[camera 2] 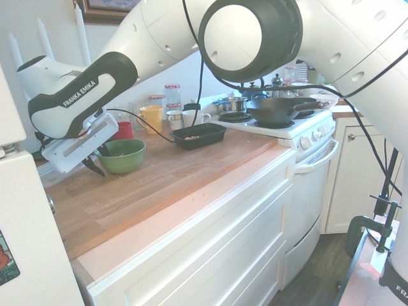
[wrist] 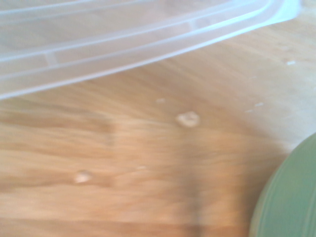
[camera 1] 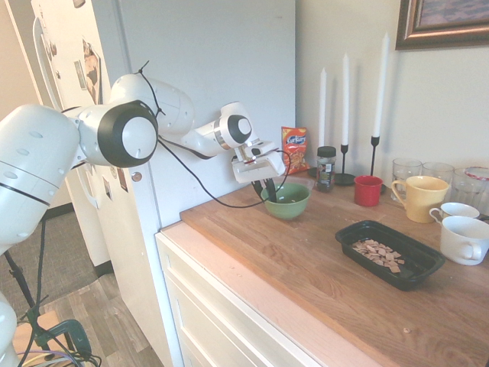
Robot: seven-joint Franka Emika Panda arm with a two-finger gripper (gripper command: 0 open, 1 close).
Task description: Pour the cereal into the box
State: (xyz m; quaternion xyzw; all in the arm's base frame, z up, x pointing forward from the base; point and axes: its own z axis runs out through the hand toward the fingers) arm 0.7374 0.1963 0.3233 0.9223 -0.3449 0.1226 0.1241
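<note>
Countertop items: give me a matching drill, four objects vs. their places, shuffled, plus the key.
Things:
1. cereal
2. green bowl
3. orange snack bag
4. red cup

Places:
A. leaning at the wall, behind the bowl
B. right beside the gripper
C. inside the black tray
D. between the spice jar and the yellow mug

Pairs: 1-C, 2-B, 3-A, 4-D
</note>
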